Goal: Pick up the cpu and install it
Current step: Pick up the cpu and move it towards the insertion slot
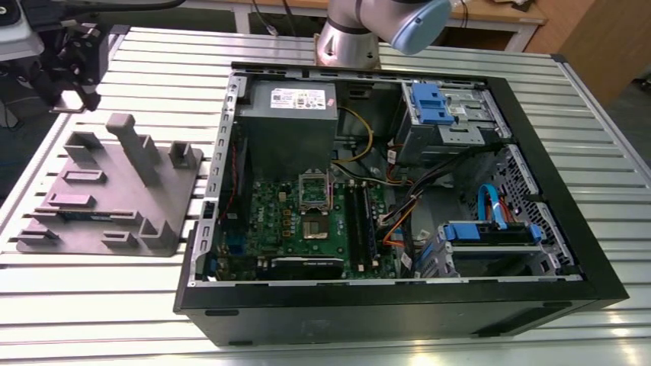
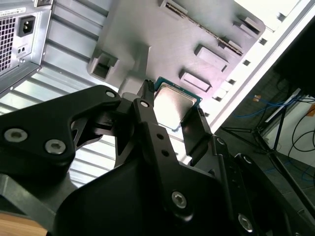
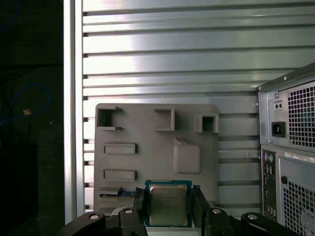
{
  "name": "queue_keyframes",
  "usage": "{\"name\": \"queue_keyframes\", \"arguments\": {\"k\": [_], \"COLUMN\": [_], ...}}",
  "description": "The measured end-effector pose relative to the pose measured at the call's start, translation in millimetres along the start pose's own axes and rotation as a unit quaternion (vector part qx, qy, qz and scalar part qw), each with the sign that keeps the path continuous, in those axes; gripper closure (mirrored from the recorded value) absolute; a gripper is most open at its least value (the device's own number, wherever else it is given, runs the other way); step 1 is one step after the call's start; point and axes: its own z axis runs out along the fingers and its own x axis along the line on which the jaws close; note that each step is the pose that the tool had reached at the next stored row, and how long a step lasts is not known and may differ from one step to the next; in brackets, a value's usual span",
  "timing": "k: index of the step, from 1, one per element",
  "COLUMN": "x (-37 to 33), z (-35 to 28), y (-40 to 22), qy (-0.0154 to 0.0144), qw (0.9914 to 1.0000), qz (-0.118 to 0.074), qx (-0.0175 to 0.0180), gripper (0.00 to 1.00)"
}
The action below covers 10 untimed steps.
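— Black metal is being shown at the exterior view's far left. Is that the gripper (image 1: 73, 97)?
— It is. It is being held up over the ribbed aluminium table (image 1: 163, 53), past the far end of the grey parts holder (image 1: 112, 191).
— What is being gripped?
— The cpu (image 3: 168, 206). In both wrist views it is being clamped by two opposite edges between the dark fingers (image 3: 140, 201). The jaws are being pressed in narrow on the chip, and its silvery top is being turned toward the cameras.
— Is it being touched by the holder?
— No. It is being held up in the air, and the holder's blocks and slots are being seen well below it in the first wrist view. A thin green memory stick (image 1: 90, 215) is being cradled in one of those slots.
— And further right?
— The open computer case (image 1: 407, 305) is being laid on its side just beside the holder. Inside it the green motherboard (image 1: 274, 221) is being exposed, with the metal socket frame (image 1: 313, 200) near its middle, well apart from the cpu. A grey power supply (image 1: 290, 114) is being housed beyond the board, and blue drive brackets (image 1: 443, 103) are being shown at the case's right end.
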Motion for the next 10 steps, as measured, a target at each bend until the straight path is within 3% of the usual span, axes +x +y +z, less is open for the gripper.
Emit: {"name": "queue_keyframes", "arguments": {"k": [10], "x": [-11.5], "z": [-0.4], "y": [0.5], "qy": [0.0000], "qw": [1.00000], "qz": [0.000], "qx": [0.0000], "gripper": [0.53]}}
